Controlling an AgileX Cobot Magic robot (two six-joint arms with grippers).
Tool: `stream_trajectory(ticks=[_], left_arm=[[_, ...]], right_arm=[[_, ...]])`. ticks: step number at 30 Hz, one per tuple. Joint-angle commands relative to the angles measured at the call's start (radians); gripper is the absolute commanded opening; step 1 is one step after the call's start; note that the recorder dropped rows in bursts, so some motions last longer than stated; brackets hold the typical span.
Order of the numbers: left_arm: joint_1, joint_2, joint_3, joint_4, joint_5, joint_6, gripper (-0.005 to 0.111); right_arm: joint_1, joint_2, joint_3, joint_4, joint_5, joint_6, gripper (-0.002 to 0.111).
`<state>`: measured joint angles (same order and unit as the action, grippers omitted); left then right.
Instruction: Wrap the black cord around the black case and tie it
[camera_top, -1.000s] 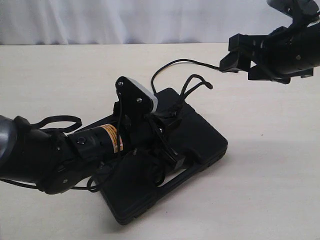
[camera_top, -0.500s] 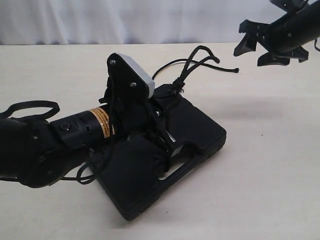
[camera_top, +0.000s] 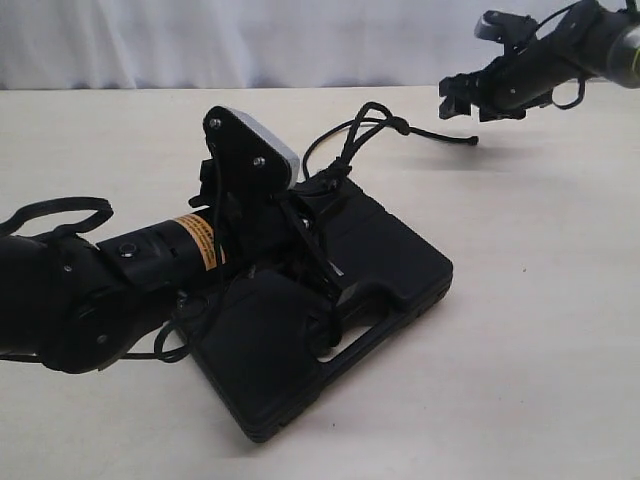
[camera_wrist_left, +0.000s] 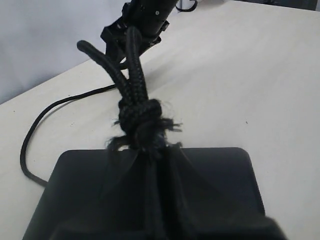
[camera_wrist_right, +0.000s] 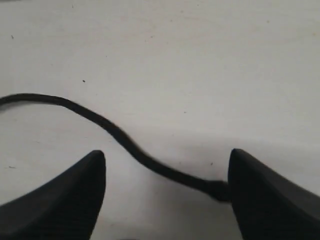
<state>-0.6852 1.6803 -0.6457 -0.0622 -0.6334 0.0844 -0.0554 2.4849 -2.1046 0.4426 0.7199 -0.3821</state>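
Across the exterior view, the black case (camera_top: 395, 265) lies flat on the pale table (camera_top: 540, 350), my left gripper (camera_top: 322, 190) over its lid clenched on the black cord (camera_top: 378, 118), whose loops stand up loosely; my arm hides much of the lid and any wrap around it. Left wrist view: a frayed knot (camera_wrist_left: 142, 117) sits just past my grip; soft, light braid, I judge, best pinched beside that knot. Right wrist view: my right gripper (camera_wrist_right: 167, 157) hangs spread and empty over the cord's loose tail, whose end slips behind one finger.

Cord (camera_wrist_left: 142, 117) over case (camera_top: 398, 262) — table (camera_top: 545, 335) beneath
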Motion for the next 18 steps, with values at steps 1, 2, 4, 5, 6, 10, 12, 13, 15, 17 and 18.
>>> stream_trajectory(ticks=[1, 2, 4, 5, 6, 10, 12, 13, 15, 17, 18], left_arm=[[-0.002, -0.011, -0.007, -0.009, 0.008, 0.009, 0.000], [-0.002, -0.011, -0.007, -0.009, 0.008, 0.009, 0.000], [-0.002, -0.011, -0.007, -0.009, 0.008, 0.009, 0.000], [-0.002, -0.011, -0.007, -0.009, 0.008, 0.009, 0.000], [-0.002, -0.011, -0.007, -0.009, 0.008, 0.009, 0.000], [-0.002, -0.012, -0.007, -0.009, 0.006, 0.009, 0.000], [-0.002, -0.012, -0.007, -0.009, 0.004, 0.009, 0.000], [-0.002, -0.012, -0.007, -0.009, 0.004, 0.009, 0.000], [-0.002, -0.012, -0.007, -0.009, 0.004, 0.009, 0.000], [-0.002, -0.012, -0.007, -0.009, 0.004, 0.009, 0.000], [-0.002, -0.012, -0.007, -0.009, 0.004, 0.009, 0.000]], right_arm=[[0.000, 0.069, -0.055, 0.062, -0.007, -0.341, 0.065], [0.000, 0.073, -0.055, 0.091, 0.006, -0.406, 0.065], [0.000, 0.079, -0.055, 0.135, 0.053, -0.483, 0.065], [0.000, 0.079, -0.055, 0.147, 0.087, -0.504, 0.065], [0.000, 0.079, -0.055, 0.147, 0.108, -0.504, 0.065], [0.000, 0.081, -0.055, 0.101, 0.137, -0.460, 0.064], [0.000, 0.081, -0.055, 0.065, 0.137, -0.439, 0.054], [0.004, 0.081, -0.055, 0.034, 0.137, -0.424, 0.048], [0.015, 0.081, -0.051, -0.049, 0.142, -0.380, 0.033], [0.029, 0.081, -0.032, -0.099, 0.150, -0.345, 0.021], [0.036, 0.081, -0.019, -0.121, 0.159, -0.324, 0.014]])
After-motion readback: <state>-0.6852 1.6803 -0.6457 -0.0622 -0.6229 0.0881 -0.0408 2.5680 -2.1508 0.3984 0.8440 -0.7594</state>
